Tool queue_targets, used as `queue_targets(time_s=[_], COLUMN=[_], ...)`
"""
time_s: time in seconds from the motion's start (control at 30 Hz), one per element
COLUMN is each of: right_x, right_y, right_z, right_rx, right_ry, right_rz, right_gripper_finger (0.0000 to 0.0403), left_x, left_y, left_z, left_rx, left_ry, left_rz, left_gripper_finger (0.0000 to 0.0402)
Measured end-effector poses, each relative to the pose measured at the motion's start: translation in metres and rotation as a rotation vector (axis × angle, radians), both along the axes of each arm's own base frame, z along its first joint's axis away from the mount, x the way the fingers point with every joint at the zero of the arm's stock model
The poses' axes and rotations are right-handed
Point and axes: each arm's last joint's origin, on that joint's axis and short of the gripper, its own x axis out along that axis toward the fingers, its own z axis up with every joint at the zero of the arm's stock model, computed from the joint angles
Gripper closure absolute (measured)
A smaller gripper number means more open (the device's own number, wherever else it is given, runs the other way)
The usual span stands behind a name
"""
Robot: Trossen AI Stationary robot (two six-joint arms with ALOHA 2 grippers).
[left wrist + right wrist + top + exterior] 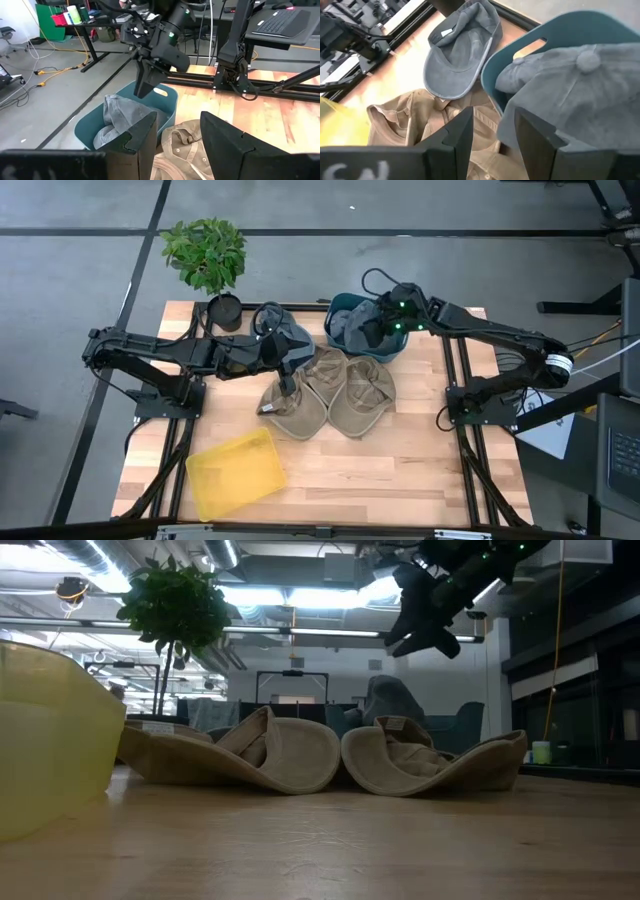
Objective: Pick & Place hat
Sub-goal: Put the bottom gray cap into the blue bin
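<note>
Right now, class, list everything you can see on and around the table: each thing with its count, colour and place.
Hats: three tan mid-table; one grey lying open beside the bin; two grey in the bin.
Bin: one, teal, far edge.
Tray: one, yellow, near-left corner.
Potted plant: one, green, far-left corner.
Table: one, light wood.
Left gripper: open, over the tan hats.
Right gripper: open, above the bin.

left tool [177, 137]: fingers apart, raised, mid-table | right tool [492, 131]: fingers apart, raised, far side
</note>
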Motion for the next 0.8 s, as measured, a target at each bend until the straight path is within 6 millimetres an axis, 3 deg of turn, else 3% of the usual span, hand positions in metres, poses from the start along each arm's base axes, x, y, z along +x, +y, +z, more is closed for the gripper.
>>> queue_targets(time_s=[0.2, 0.4, 0.8], right_x=[0.009, 0.024, 0.038], right_y=[0.017, 0.027, 0.025], right_z=[-0.002, -0.007, -0.024], right_rx=[0.025, 0.176, 0.163], right_ry=[0.004, -0.067, -0.027], right_rz=[-0.025, -0.090, -0.171], right_gripper_finger=[0.0261, 0.0261, 0.0261], left_x=[0.000, -0.003, -0.043], left_y=[0.000, 0.000, 0.010], left_z=[0.000, -0.006, 0.002], left_rx=[0.001, -0.017, -0.038], left_ry=[0.002, 0.063, 0.151], left_rz=[0.001, 0.008, 0.060], left_gripper_finger=[0.0256, 0.0256, 0.0256])
